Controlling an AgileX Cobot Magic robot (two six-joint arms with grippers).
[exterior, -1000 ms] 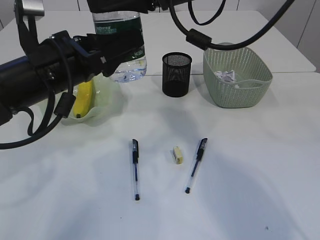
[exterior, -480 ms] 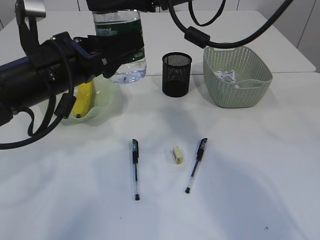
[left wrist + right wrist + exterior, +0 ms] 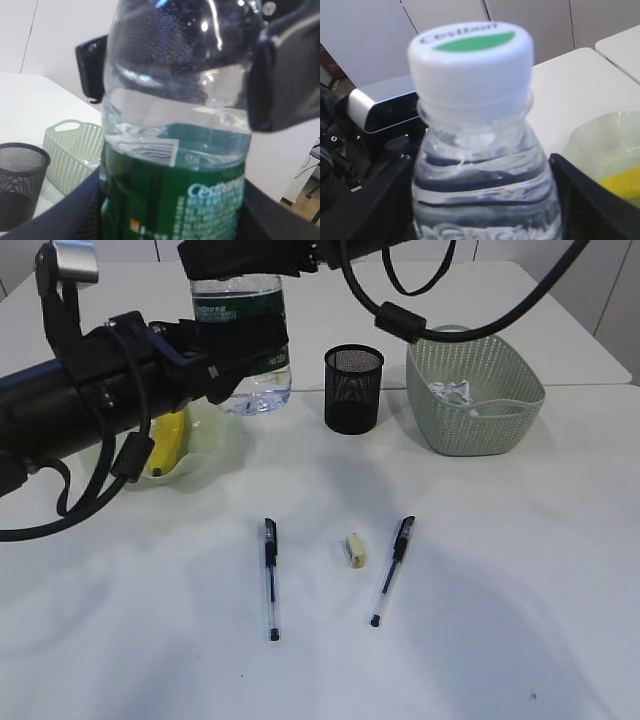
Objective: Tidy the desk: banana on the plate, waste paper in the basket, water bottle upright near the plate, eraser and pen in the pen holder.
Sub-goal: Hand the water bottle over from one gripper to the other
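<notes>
The water bottle (image 3: 242, 350) is held upright above the bench (image 3: 470, 640), just beside the plate (image 3: 205, 445). The left gripper (image 3: 240, 345) wraps its dark label: in the left wrist view the bottle (image 3: 175, 150) fills the space between the black fingers (image 3: 285, 75), which press against its sides at a middling spread. The right gripper (image 3: 480, 200) sits higher, around the bottle's shoulder below the white cap (image 3: 470, 60); its fingers (image 3: 590, 200) stand wide on either side of the clear plastic, and I cannot tell whether they touch it.

Just below and left of the left fingers lies the banana (image 3: 168, 438) in the pale green ruffled plate, partly hidden by the arm. In the right wrist view the plate (image 3: 605, 145) and a strip of the banana (image 3: 620, 182) show to the right of the fingers.

To the right of both grippers stands the black mesh pen holder (image 3: 353, 388), and further right the sage-green basket (image 3: 475, 390) with the crumpled waste paper (image 3: 452, 392) inside.

Well apart from the fingers, toward the near edge of the bench, lie two pens and the eraser (image 3: 355, 549). The left pen (image 3: 270, 578) lies almost straight toward the camera; the right pen (image 3: 391, 570) lies aslant. The eraser rests between them, closer to the right pen, touching neither.
</notes>
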